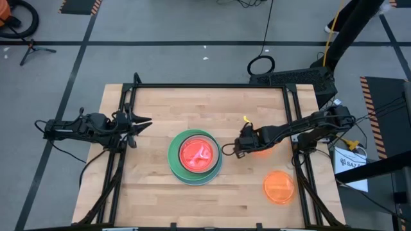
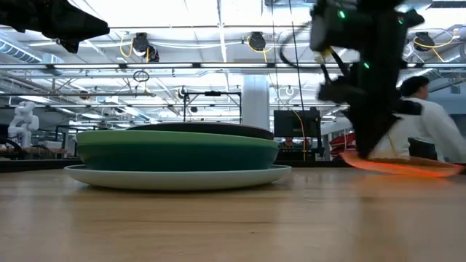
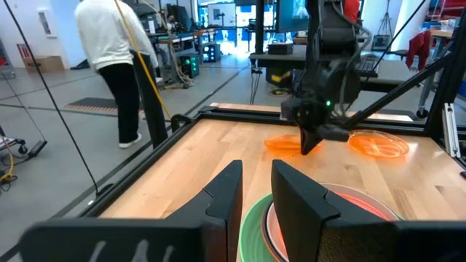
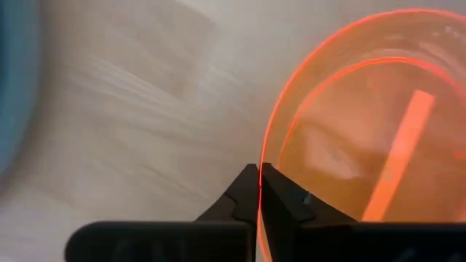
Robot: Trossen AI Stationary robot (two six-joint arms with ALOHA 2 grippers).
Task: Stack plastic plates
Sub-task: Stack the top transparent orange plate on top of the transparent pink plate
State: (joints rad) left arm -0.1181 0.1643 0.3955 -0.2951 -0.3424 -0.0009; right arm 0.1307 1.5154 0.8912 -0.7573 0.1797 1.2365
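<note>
The right pincer [image 4: 259, 191] is clamped on an orange plate's [image 4: 364, 145] rim, just right of the stack [image 1: 195, 156] mid-tabletop [image 1: 160, 109]. The wrist and low views show that pinch. Another orange plate [image 1: 279, 187] lies beyond. Left pincer [image 1: 142, 123], fingers apart, waits left of the stack. No writing reads.

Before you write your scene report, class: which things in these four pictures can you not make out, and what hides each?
- Stack of plates: the high view's upper plates hide the count of lower ones.
- Orange plate pinched by the right gripper: the right wrist view's edge cuts off its far side; in the high view the arm covers it.
- Second orange plate: hidden in the low view.
</note>
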